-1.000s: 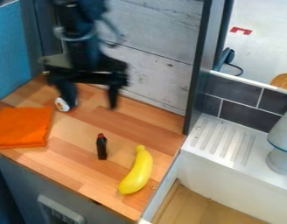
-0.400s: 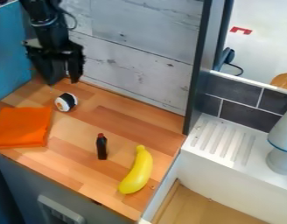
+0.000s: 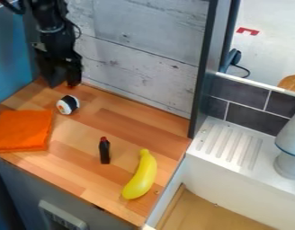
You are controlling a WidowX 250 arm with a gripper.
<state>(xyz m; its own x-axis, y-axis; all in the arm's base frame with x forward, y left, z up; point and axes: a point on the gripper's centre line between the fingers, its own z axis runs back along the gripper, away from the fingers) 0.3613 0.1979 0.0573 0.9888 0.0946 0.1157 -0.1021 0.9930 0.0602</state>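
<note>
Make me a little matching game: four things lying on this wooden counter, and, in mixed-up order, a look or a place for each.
Things:
1. Banana
2. Cloth
3. Bottle
4. Sushi roll

Looks and places:
A. Dark, with a red cap
B. Nearest the gripper
C. Yellow and curved
D. Orange and lying flat

Right pairs: 1-C, 2-D, 3-A, 4-B
</note>
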